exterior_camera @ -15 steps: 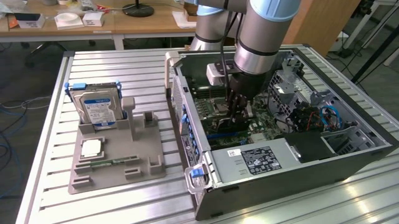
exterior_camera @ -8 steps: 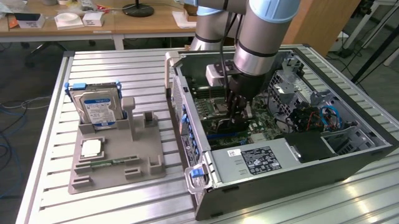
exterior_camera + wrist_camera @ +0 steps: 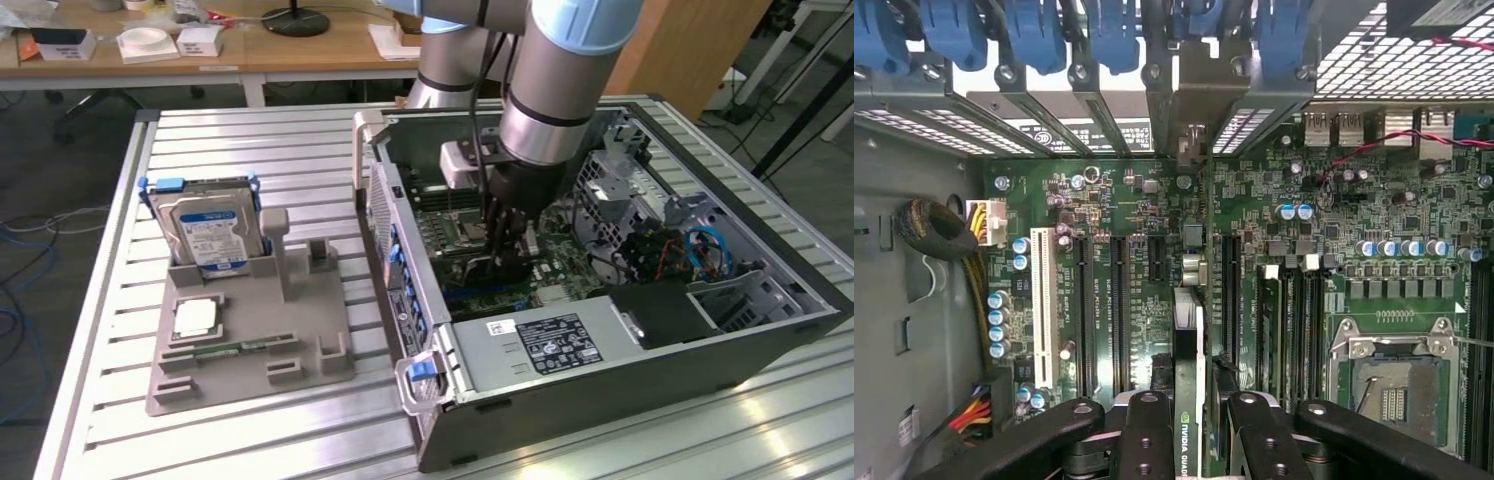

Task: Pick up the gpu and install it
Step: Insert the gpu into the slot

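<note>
My gripper (image 3: 506, 250) reaches down into the open computer case (image 3: 747, 235), over the green motherboard (image 3: 1104, 250). It is shut on the gpu (image 3: 1190, 370), which the wrist view shows edge-on as a thin upright card with a green label strip, clamped between the black fingers (image 3: 1146, 430). The card stands over the expansion slots, lined up with them. Its silver end bracket (image 3: 1190, 95) lies against the case's rear slot wall, under the blue latches (image 3: 1034, 30). I cannot tell whether the card's edge sits in a slot.
On the exterior view's left, a grey fixture (image 3: 240, 345) carries a silver hard drive with a blue label (image 3: 207, 230), a narrow green memory stick (image 3: 243, 348) and a small square chip (image 3: 196, 318). Inside the case are the power supply (image 3: 547, 345), the processor socket (image 3: 1394, 385) and yellow cables (image 3: 974, 220).
</note>
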Controlling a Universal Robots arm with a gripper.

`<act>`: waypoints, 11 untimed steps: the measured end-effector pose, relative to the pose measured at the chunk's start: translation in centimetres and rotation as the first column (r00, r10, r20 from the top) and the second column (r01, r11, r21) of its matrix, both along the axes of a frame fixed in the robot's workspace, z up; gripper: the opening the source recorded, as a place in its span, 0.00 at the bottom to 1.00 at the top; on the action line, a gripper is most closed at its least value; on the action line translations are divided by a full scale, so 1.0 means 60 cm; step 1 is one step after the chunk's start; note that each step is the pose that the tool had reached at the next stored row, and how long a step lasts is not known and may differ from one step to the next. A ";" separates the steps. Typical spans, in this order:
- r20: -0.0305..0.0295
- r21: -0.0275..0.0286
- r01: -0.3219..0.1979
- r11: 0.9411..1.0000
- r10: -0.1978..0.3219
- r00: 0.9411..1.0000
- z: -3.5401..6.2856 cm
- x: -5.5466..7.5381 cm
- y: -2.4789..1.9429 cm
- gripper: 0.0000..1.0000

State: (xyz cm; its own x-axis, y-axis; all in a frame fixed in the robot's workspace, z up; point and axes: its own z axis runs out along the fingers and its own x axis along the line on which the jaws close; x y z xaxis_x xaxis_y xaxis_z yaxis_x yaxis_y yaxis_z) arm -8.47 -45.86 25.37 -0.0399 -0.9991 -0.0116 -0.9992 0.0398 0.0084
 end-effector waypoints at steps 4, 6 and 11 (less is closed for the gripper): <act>0.000 -0.001 0.000 1.000 0.000 1.000 -0.003 -0.001 -0.0003 0.26; 0.000 -0.001 0.000 1.000 0.000 1.000 -0.004 -0.001 -0.0004 0.26; 0.000 -0.001 0.000 1.000 0.000 1.000 -0.006 -0.001 -0.0003 0.26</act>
State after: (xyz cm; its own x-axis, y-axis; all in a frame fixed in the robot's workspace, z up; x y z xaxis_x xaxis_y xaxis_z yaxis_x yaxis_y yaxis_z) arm -8.53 -45.88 24.99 -0.0399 -0.9991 -0.0111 -0.9992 0.0398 0.0087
